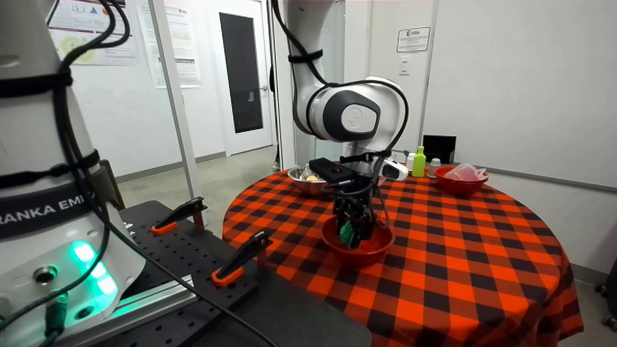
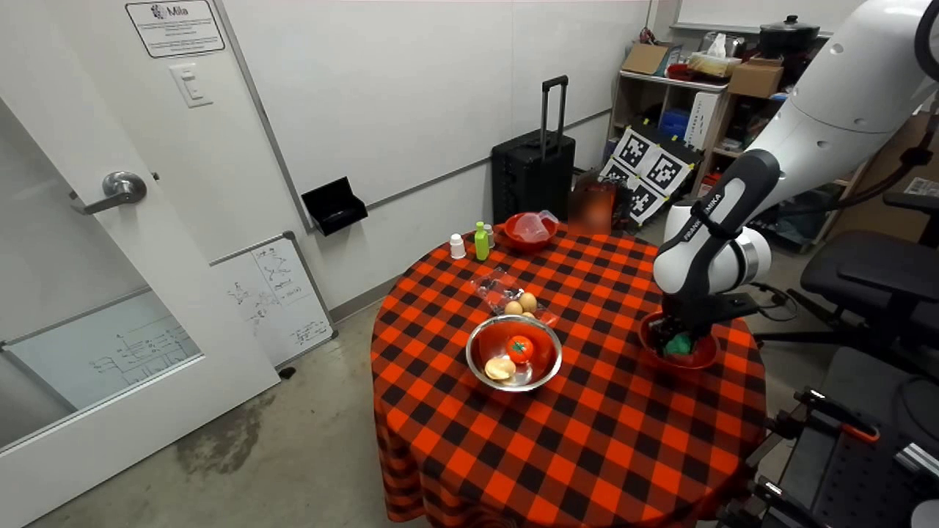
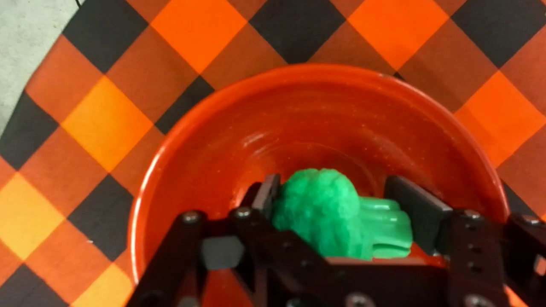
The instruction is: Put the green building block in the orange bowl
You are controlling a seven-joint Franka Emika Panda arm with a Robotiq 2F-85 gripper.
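The green building block is bright green with a bumpy round head and a ridged stem. It also shows in both exterior views. My gripper points down inside the orange bowl, with its fingers open around the block, one at the head and one at the stem end. The bowl is red-orange and stands under the gripper in both exterior views. Whether the block touches the bowl's bottom is hidden. Part of the head is behind the gripper's linkage in the wrist view.
A steel bowl holds a tomato and a pale piece. Eggs in clear packaging lie beside it. A yellow-green bottle, white containers and another red bowl with a translucent jug stand at the far edge.
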